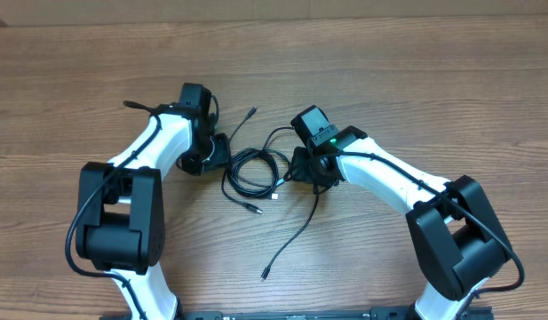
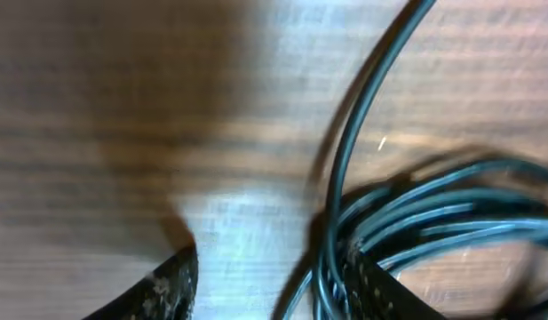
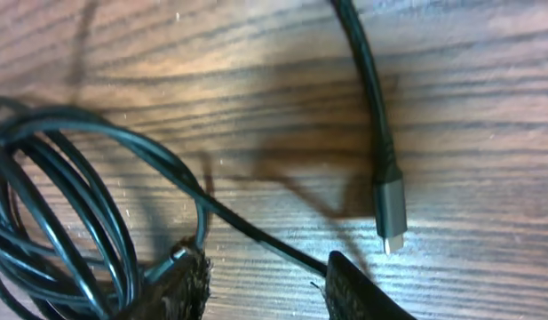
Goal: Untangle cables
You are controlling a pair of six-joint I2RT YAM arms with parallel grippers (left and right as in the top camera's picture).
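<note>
Wood-grain tabletop point(image 1: 389, 71): thin black coiled cables point(image 1: 253, 171) lie between both sets of jaws.
Left gripper point(image 2: 269, 284) is part-open, holding nothing, with the coil beside one finger. The right gripper point(image 3: 265, 280), part-open, straddles a single strand point(image 3: 256, 233) without pinching it; best to close on that strand alone.

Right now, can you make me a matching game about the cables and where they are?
Things:
1. bundle of thin black looped cables
2. long loose black cable tail
3. short black cable end with a plug

Places:
a. pointing toward the far side of the brown wooden table
b. between the left tool and the right tool
c. trailing toward the table's near edge

Pairs: 1-b, 2-c, 3-a
</note>
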